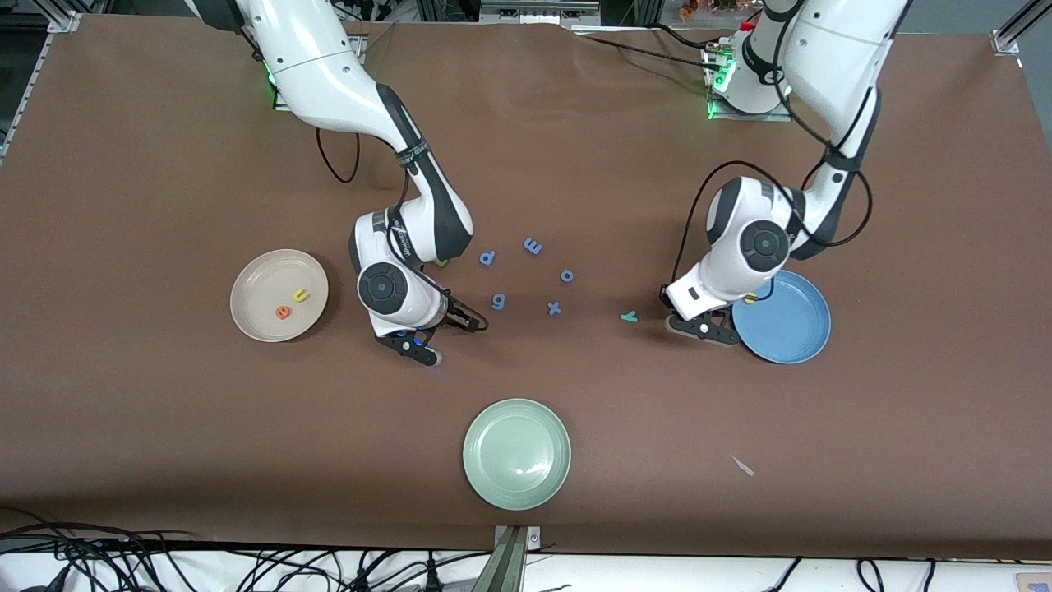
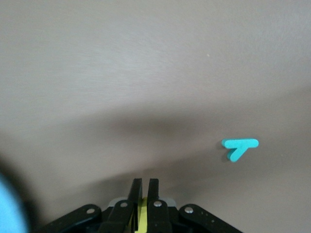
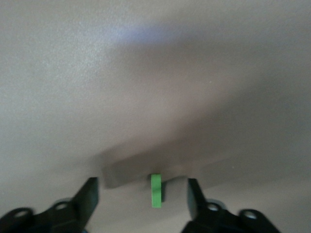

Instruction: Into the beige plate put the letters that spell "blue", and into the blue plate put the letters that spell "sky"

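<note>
The beige plate (image 1: pixel 256 279) lies toward the right arm's end with a yellow "u" (image 1: pixel 301 294) and an orange "e" (image 1: pixel 283 312) in it. My right gripper (image 1: pixel 415 344) (image 3: pixel 142 184) stands low over the table beside that plate, open, with the green stick-like "l" (image 3: pixel 155 191) between its fingers, apart from both. A bit of green (image 1: pixel 441 263) peeks out under the right arm. My left gripper (image 1: pixel 699 327) (image 2: pixel 145 182) is beside the blue plate (image 1: pixel 793 329), shut on a yellow letter (image 2: pixel 142 213). The teal "y" (image 1: pixel 629 316) (image 2: pixel 239 148) lies on the table close by.
Blue letters lie between the arms: "p" (image 1: pixel 488 258), "m" (image 1: pixel 532 245), "o" (image 1: pixel 567 275), "g" (image 1: pixel 498 302), "x" (image 1: pixel 555 308). A pale green plate (image 1: pixel 516 485) sits nearer the front camera. A small scrap (image 1: pixel 742 465) lies toward the left arm's end.
</note>
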